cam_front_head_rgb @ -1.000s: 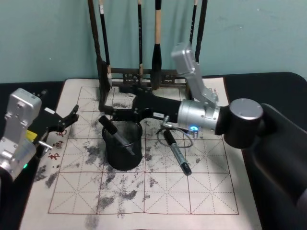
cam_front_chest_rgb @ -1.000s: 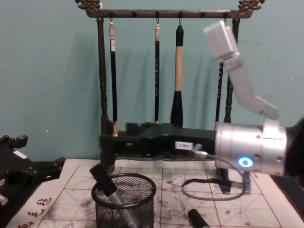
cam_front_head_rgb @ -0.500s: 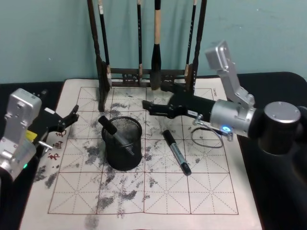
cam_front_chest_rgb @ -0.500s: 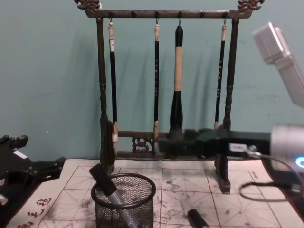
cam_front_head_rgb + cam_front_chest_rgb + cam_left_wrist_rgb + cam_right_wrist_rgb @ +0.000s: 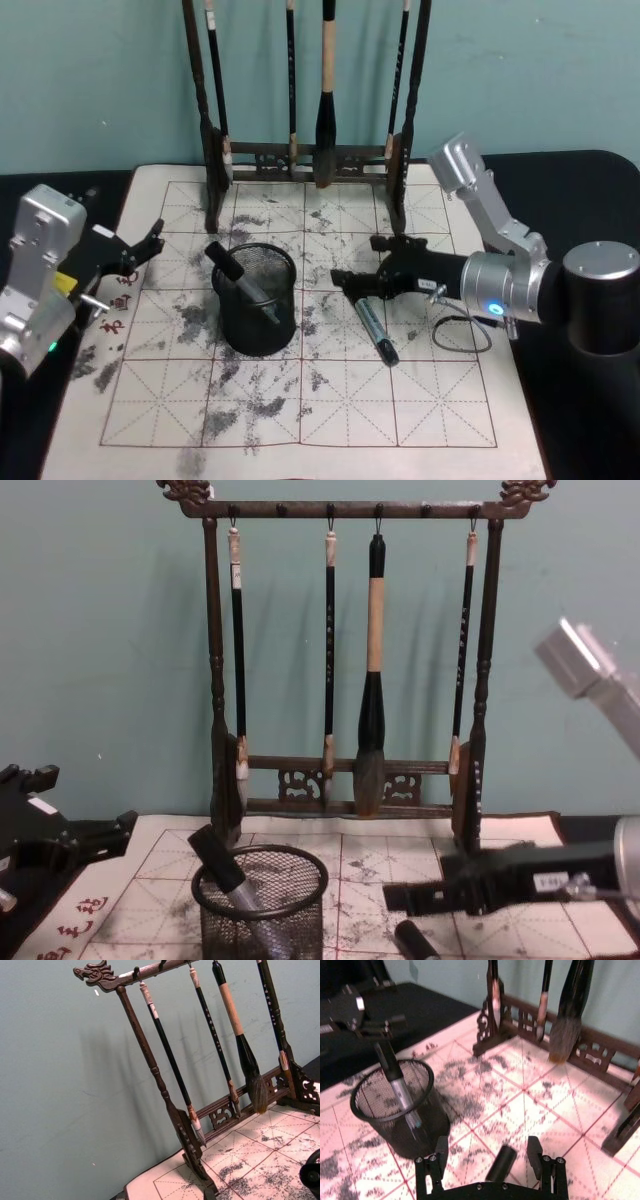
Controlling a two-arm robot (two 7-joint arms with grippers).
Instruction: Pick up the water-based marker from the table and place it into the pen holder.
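In the head view we see the water-based marker point(image 5: 372, 325) lying on the bench point(image 5: 340, 410) just right of the pen holder point(image 5: 256, 300). The right gripper point(image 5: 357, 264) is low over the marker's far end, and the left gripper point(image 5: 135, 250) sits parked near the mat's left edge. The left wrist view gives us the brush rack point(image 5: 172, 1110) along the far side. In the right wrist view the right gripper's fingers point(image 5: 440, 1152) are spread, one on each side of the marker's cap end and not yet gripping it. A second marker point(image 5: 395, 1077) leans inside the pen holder. The chest view puts the gripper just above that cap. We judge that closing so near one end could let the marker swing or slip during the lift. The leaning marker could also block the drop, or a nudge could tip the light cup.
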